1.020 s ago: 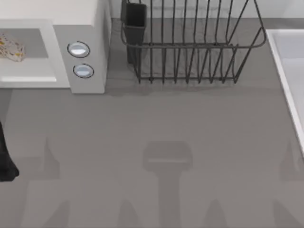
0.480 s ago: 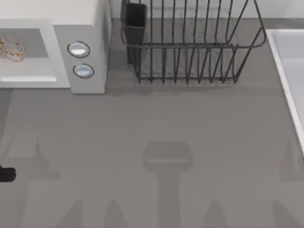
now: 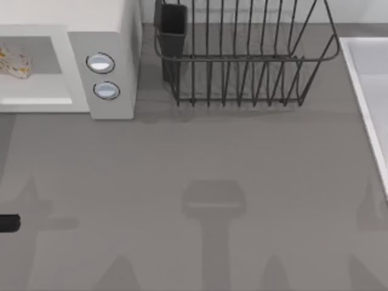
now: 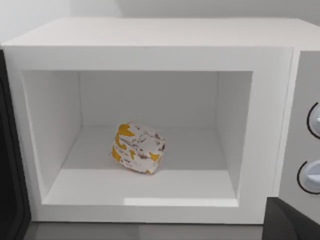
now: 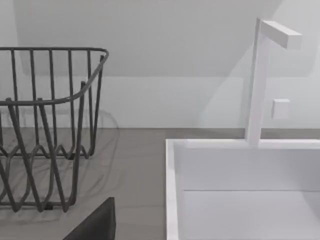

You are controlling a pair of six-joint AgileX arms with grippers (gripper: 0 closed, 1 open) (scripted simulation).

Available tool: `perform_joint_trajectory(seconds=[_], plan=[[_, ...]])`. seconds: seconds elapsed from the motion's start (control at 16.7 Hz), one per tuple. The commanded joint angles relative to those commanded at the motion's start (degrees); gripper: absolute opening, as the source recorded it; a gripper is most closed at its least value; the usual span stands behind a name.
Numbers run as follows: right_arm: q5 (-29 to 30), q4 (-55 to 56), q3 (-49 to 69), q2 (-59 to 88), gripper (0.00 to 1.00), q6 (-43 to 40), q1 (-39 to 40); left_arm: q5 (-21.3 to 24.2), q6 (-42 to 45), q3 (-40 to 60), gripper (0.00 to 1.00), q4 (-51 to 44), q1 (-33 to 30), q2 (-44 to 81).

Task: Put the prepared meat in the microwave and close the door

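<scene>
While the prepared meat lies inside the open microwave, neither claw's opening can be told.

A: What is cut off in the top view?

B: The microwave is cropped at the left edge, so half of the prepared meat is lost there. The wire rack is cut by the upper edge, and the sink by the right one.

A: And the door?

B: In the left wrist view just a dark strip of it is seen at the picture's edge. The print on the package cannot be read.
</scene>
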Motion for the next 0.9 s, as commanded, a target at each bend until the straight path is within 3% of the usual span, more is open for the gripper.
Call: perform_joint_trajectory(seconds=[0.48,0.9], plan=[[0.0,0.0,0.0,0.0,1.0,0.0,0.0,-0.94,0.01,0.01,0.0,0.41,-0.94,0.42],[0.0,0.0,0.0,0.0,1.0,0.0,0.0,-14.53,0.09,-0.05,0.0,5.42,-14.54,5.33]])
